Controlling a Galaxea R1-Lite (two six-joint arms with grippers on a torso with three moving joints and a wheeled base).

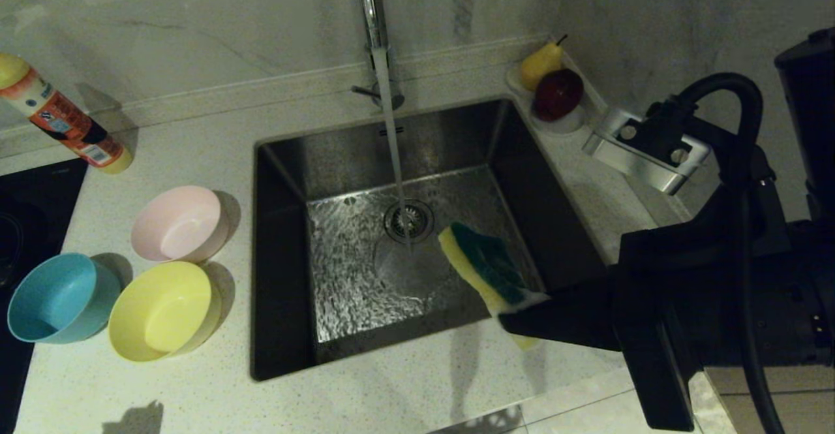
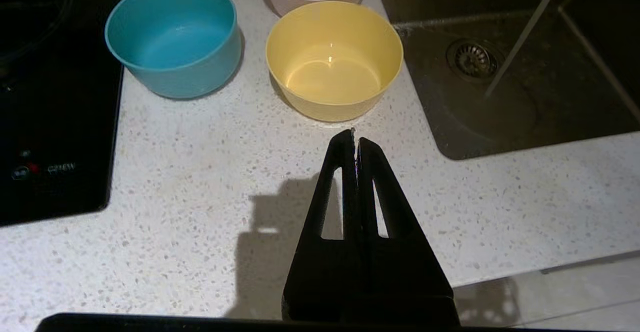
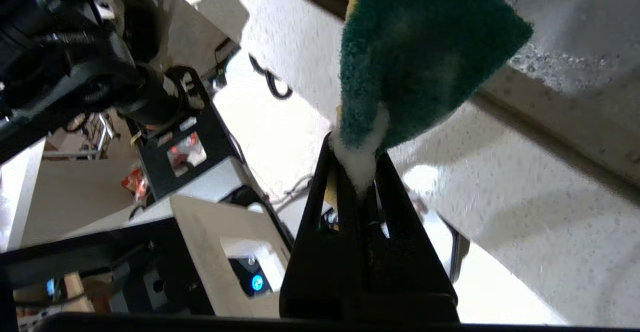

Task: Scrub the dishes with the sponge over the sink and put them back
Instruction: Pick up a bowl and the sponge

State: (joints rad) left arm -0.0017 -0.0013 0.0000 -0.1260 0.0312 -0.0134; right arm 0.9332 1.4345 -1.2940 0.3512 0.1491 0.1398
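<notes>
Three round plastic bowls stand on the speckled white surface (image 1: 404, 388) left of the one square steel sink (image 1: 365, 277): one pale pink bowl (image 1: 177, 223), one teal blue bowl (image 1: 57, 298), one yellow bowl (image 1: 163, 311). The right gripper (image 1: 522, 322) has its fingers pinching the one green-and-yellow rectangular sponge (image 1: 488, 264) over the sink. The left gripper (image 2: 355, 144) hangs near the yellow bowl, fingers pressed together.

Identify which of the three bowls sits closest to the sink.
The pink bowl: its rim comes nearest the sink edge. The yellow bowl stands slightly further from it, and the teal bowl sits furthest, by the black hob.

Matte black right arm (image 1: 704, 290), looping black cable (image 1: 743, 134), silver screwed bracket (image 1: 642, 150)
</notes>
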